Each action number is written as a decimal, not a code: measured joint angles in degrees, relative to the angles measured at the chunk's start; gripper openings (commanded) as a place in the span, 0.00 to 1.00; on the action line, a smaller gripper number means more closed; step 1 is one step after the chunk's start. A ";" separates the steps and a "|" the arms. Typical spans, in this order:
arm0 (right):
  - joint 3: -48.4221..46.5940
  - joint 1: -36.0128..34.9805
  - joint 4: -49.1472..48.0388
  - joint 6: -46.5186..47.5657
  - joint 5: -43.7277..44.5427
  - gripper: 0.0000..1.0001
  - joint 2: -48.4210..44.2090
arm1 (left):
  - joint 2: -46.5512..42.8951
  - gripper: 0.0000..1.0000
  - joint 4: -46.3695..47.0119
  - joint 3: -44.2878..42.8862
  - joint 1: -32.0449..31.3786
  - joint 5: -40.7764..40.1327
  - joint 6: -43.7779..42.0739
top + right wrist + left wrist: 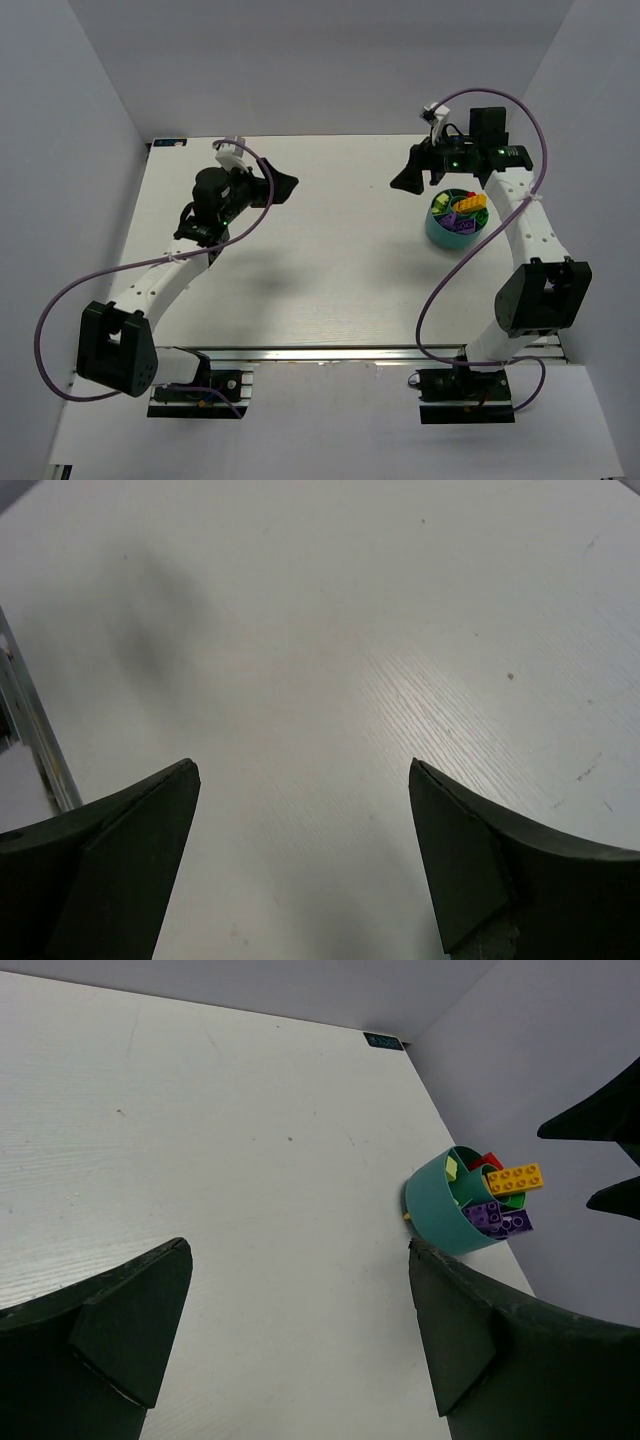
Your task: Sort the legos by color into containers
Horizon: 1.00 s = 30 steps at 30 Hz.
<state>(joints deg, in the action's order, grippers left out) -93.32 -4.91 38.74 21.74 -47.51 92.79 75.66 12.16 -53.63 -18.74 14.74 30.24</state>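
Left gripper [297, 1252]: the jaws stand wide apart, and white table [330, 270] surface shows between them. In the overhead view this arm is bent over the left half of the table, its claw pointing right toward the middle.

Right gripper [303, 768]: the jaws are likewise spread, with the table's faint wood grain showing in the gap. From above, this claw sits at the far right of the table and points left toward the middle. It is well apart from the left claw.

Teal bowl [437, 1212]: it stands on the table's right side, toward the far edge and close to the right wall. From above it lies just beside the right arm's wrist, on the near side of it.

Legos, all seen inside the bowl and heaped above its rim:
- An orange-yellow brick [515, 1178] lies on top, studs showing.
- Purple bricks [497, 1220] overhang the rim's near edge.
- A red brick [487, 1161] sits behind the orange-yellow one.
- A lime piece [451, 1168] rests against the inner wall.

Green shows beneath the top brick; its shape cannot be made out. The number of bricks in the heap cannot be told.

A purple cable [60, 310] loops beside each arm.
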 measured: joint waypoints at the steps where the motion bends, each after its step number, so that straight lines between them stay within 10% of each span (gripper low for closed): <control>1: 0.57 -0.17 -1.86 -1.53 -0.63 0.89 0.04 | -0.26 0.98 -0.28 0.00 0.04 -0.42 0.09; 30: 20.15 -0.48 -24.46 -16.76 17.18 0.89 -15.45 | -18.88 0.98 -2.54 9.14 0.20 -10.25 5.84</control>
<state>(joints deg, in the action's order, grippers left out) -73.17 -5.39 14.28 4.97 -30.33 77.34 56.77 9.63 -44.49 -18.55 4.49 36.07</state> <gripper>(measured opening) 0.895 0.981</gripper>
